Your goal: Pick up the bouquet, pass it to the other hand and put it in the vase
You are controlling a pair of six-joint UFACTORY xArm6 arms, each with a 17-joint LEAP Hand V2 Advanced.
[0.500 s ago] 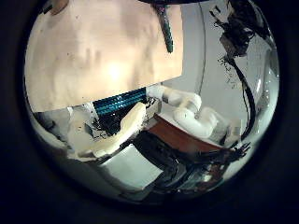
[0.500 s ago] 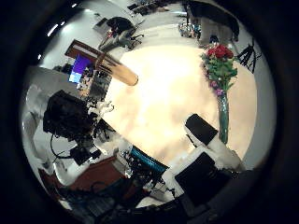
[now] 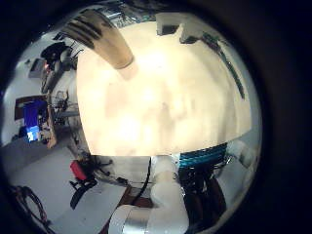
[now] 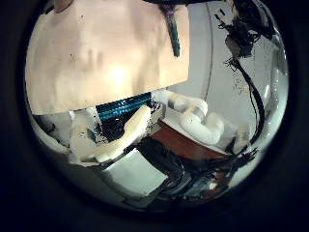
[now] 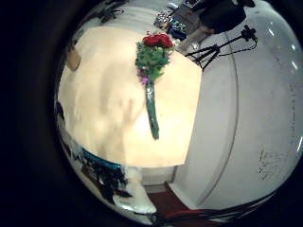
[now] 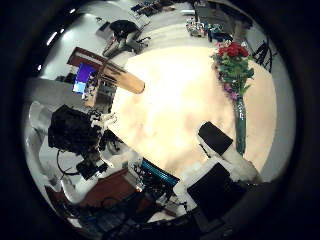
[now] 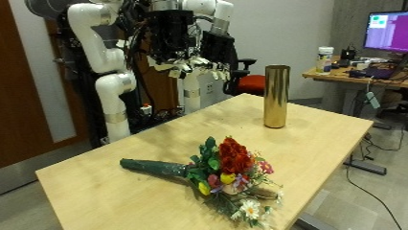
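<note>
The bouquet (image 7: 219, 174), red and mixed flowers in a dark green wrap, lies flat on the wooden table (image 7: 141, 192) near its front edge. The tall brass vase (image 7: 276, 96) stands upright at the table's far side. My right hand (image 7: 187, 59) and my left hand (image 7: 219, 36) hang high behind the table's far corner, away from both. The bouquet shows in the right little finger side palm view (image 5: 151, 66) and the right thumb side palm view (image 6: 235, 75). The left fingers (image 4: 118, 141) and the right fingers (image 6: 216, 140) are relaxed and hold nothing.
The vase also shows in the left little finger side palm view (image 3: 105, 39) and the right thumb side palm view (image 6: 122, 76). A desk with a monitor (image 7: 387, 34) stands behind the table. An office chair (image 7: 249, 81) stands beyond the vase.
Both palm pictures have shifted slightly, so the hands have moved a little. The bouquet and the vase have not moved.
</note>
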